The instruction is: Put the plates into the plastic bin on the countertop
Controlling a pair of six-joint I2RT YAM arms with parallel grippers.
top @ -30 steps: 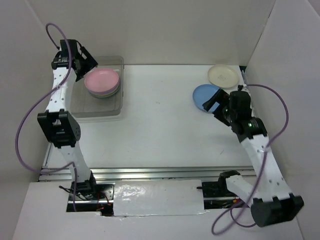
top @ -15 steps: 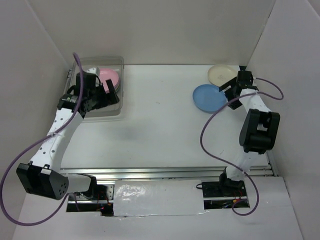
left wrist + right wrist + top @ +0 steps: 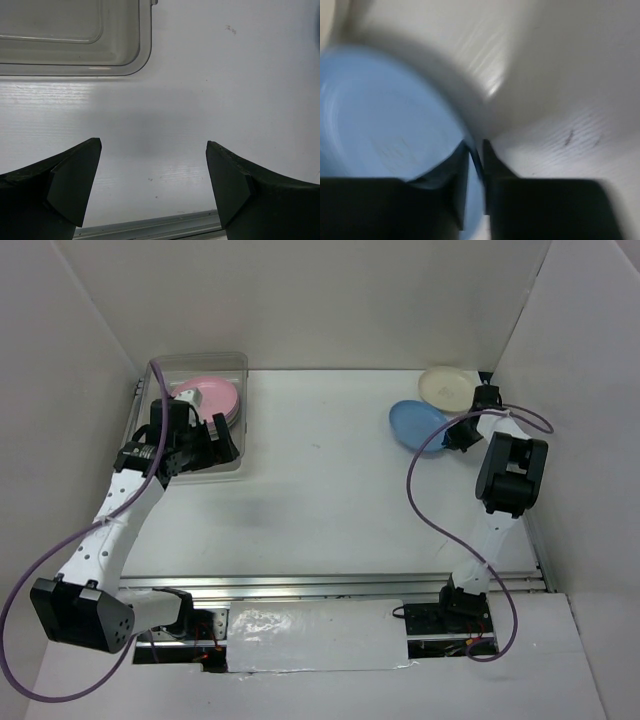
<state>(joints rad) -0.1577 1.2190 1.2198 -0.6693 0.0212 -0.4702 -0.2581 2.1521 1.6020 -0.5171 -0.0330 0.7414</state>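
The clear plastic bin (image 3: 200, 357) stands at the far left of the white countertop (image 3: 330, 470), with a pink plate (image 3: 208, 397) on top of a stack inside it. Over the bin's near edge my left gripper (image 3: 222, 443) hangs open and empty; its wrist view shows it (image 3: 153, 145) above bare countertop, with the bin's corner (image 3: 127, 70) further off. My right gripper (image 3: 452, 434) is shut on the right rim of the blue plate (image 3: 415, 422). The right wrist view shows that rim pinched between the fingers (image 3: 476, 150), beside the blurred blue plate (image 3: 385, 115). A cream plate (image 3: 447, 386) lies just behind.
White side walls close in the left, back and right. The metal rail (image 3: 320, 585) runs along the front edge, also seen in the left wrist view as the metal rail (image 3: 150, 227). Purple cables loop from both arms.
My right arm has reached out to the blue plate and its jaws have shut on the rim; the plate has shifted slightly. My left gripper has drawn back from over the stack to the bin's near edge.
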